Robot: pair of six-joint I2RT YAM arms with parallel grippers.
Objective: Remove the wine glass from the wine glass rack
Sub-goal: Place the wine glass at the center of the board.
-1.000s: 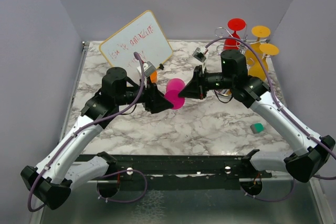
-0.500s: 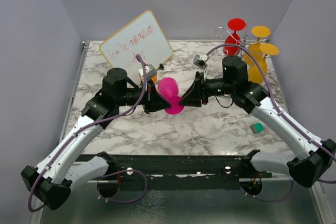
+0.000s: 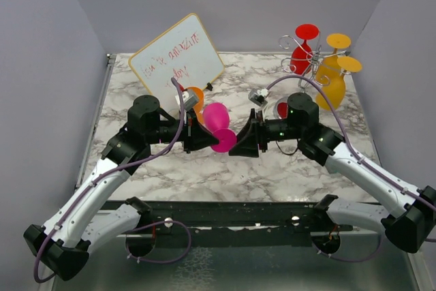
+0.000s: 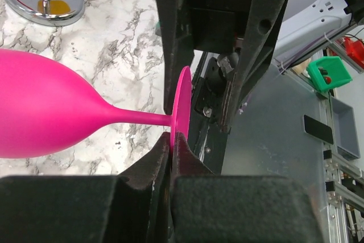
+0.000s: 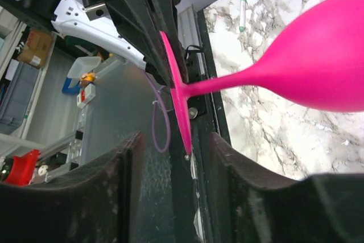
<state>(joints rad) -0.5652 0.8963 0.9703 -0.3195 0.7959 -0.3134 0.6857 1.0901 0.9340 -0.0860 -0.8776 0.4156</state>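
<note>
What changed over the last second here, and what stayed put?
The pink wine glass changed hands. The left hand, open a second ago, closed on the rim of its foot. Then the right hand opened and let go, and its fingers now stand apart on either side of the foot. The wine glass rack, the red glass and yellow glasses on it, and the whiteboard stayed put.

Pink wine glass (image 4: 51, 112) — bowl partly off-frame
</note>
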